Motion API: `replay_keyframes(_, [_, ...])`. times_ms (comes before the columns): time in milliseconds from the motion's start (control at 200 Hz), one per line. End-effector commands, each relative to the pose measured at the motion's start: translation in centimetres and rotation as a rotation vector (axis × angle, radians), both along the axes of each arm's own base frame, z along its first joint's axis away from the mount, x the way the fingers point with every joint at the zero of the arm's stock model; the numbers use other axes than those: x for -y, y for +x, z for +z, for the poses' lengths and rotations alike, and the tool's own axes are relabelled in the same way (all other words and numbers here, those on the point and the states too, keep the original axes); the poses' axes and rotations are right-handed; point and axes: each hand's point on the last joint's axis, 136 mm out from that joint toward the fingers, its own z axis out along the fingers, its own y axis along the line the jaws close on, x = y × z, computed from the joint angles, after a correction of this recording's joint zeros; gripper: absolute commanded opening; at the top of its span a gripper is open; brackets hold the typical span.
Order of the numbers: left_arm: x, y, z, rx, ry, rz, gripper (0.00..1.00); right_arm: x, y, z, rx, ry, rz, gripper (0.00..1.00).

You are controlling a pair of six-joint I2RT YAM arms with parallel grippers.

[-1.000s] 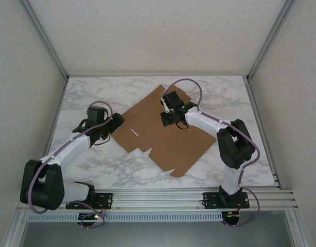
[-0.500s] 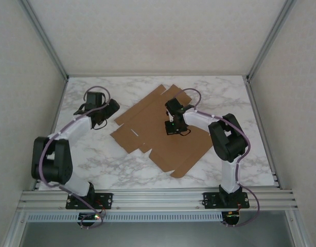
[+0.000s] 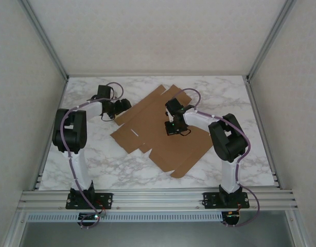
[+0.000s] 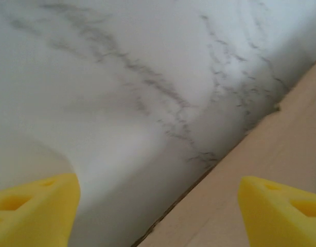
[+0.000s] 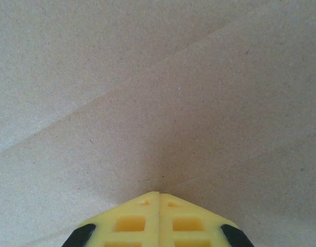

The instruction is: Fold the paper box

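Your left gripper (image 4: 157,200): jaws wide apart, empty, straddling box (image 3: 163,136) edge above table (image 3: 96,157). Your right gripper (image 5: 159,198): closed, gripping nothing, tips on box middle.

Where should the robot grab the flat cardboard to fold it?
Probably its far-left flap, at the outer edge, coming low from the left. The paper box lies flat on the table, so only an edge can be pinched. The open left gripper is beside it; the shut right gripper is over the middle.
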Motion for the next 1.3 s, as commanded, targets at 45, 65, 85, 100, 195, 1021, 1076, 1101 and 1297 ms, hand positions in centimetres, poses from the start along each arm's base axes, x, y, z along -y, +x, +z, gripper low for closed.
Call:
replay_keyframes(45, [3.4, -0.7, 0.7, 0.008, -0.164, -0.151, 0.77, 1.0, -1.0, -1.5, -0.061, -0.043, 0.024, 0.00])
replay_keyframes(65, [3.7, -0.9, 0.7, 0.004, -0.175, -0.157, 0.77, 1.1, -0.9, -1.5, -0.062, -0.042, 0.022, 0.00])
replay_keyframes(85, [3.8, -1.0, 0.5, -0.001, -0.182, -0.160, 0.76, 1.0, -0.8, -1.4, -0.062, -0.037, 0.019, 0.00])
replay_keyframes(100, [3.9, -1.1, 0.5, -0.004, -0.186, -0.162, 0.76, 1.0, -0.8, -1.4, -0.063, -0.036, 0.018, 0.00])
replay_keyframes(195, [4.5, -1.9, 0.3, -0.018, -0.201, -0.178, 0.76, 1.1, -0.4, -1.2, -0.067, -0.023, 0.009, 0.00])
replay_keyframes(1021, [11.5, -11.1, 2.6, -0.056, -0.291, -0.277, 0.71, 1.2, 4.4, -0.9, -0.098, 0.037, -0.043, 0.00])
replay_keyframes(1076, [11.1, -10.8, 2.3, -0.046, -0.245, -0.264, 0.72, 1.0, 4.4, -0.9, -0.102, 0.049, -0.048, 0.00])
replay_keyframes(1101, [10.6, -10.5, 2.1, -0.041, -0.212, -0.253, 0.72, 1.0, 4.3, -1.0, -0.101, 0.050, -0.048, 0.00])
replay_keyframes(1297, [7.5, -7.2, 2.0, 0.025, 0.029, -0.181, 0.74, 1.9, 3.6, -1.4, -0.093, 0.022, -0.043, 0.00])
